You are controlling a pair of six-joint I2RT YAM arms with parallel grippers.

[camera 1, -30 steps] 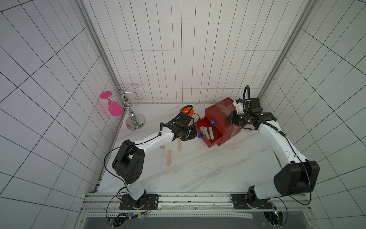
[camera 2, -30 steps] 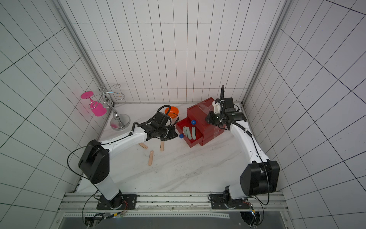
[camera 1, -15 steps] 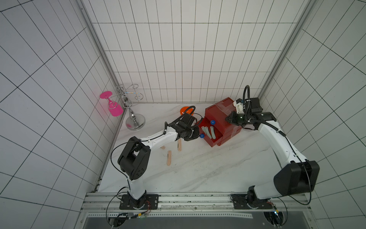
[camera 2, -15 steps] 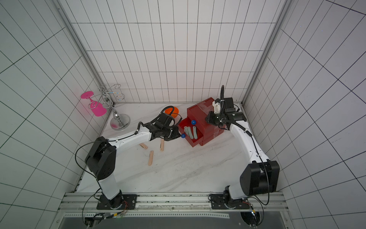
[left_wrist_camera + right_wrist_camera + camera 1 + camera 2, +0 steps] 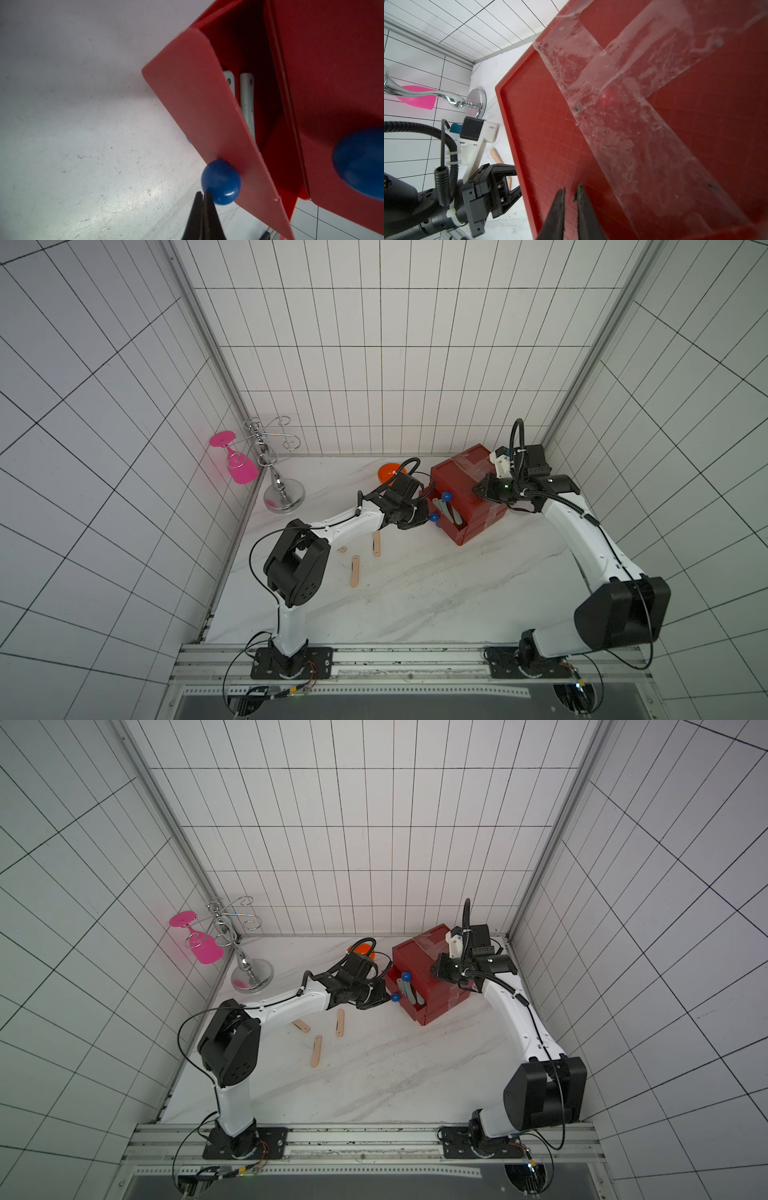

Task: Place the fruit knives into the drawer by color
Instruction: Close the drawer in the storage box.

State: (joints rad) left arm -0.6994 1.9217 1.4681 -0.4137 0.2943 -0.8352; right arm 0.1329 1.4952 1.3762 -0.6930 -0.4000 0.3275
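Left tool, shut and empty, meets the blue knob of the open drawer; right tool, barely parted, empty, at the chest top. Next, probably: push drawer straight in.

Top view, left of centre: a peach knife shows one end only from under the left arm. Above centre, the orange bowl is partly covered by that arm's cable. The knives in the open drawer are pale grey.

Left wrist view: two pale knives vanish behind the drawer front (a blue knob is blurred and cut by the frame edge).

Right wrist view: the chest top overruns the frame.
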